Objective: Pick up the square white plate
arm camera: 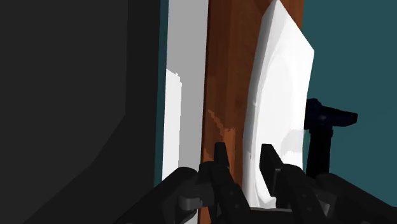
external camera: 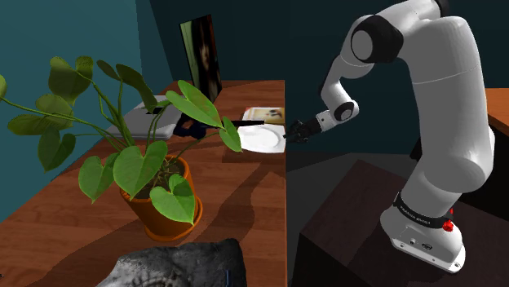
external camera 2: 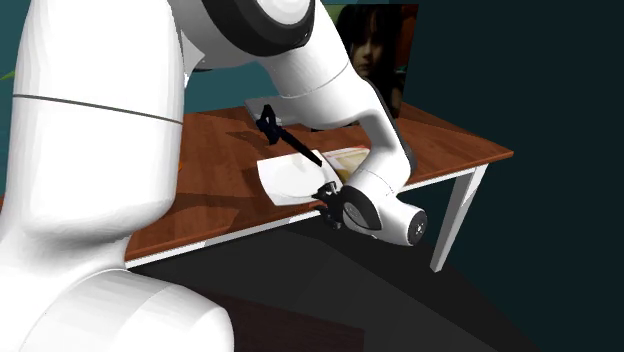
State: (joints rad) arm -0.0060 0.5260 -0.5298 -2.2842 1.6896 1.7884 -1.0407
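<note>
The square white plate (external camera: 261,137) lies at the wooden table's edge (external camera: 277,187), on the side nearest the arm. In the second exterior view the plate (external camera 2: 290,175) overhangs that edge a little. My black gripper (external camera: 295,130) reaches in level from the shoulder view's right and meets the plate's near rim. Seen from the wrist, the plate (arm camera: 280,95) stands a little off the wood, and its rim runs down between my two fingers (arm camera: 221,162). The fingers are apart and do not yet clasp the rim. My gripper (arm camera: 245,159) is open around the plate's rim.
A dark blue object (external camera 2: 270,125) and a flat pale book (external camera: 265,114) lie just behind the plate. A framed portrait (external camera: 202,53) leans at the back. A potted plant (external camera: 159,196) and a grey rock-like lump (external camera: 179,265) occupy the near table. My stand (external camera: 359,220) sits beside the table.
</note>
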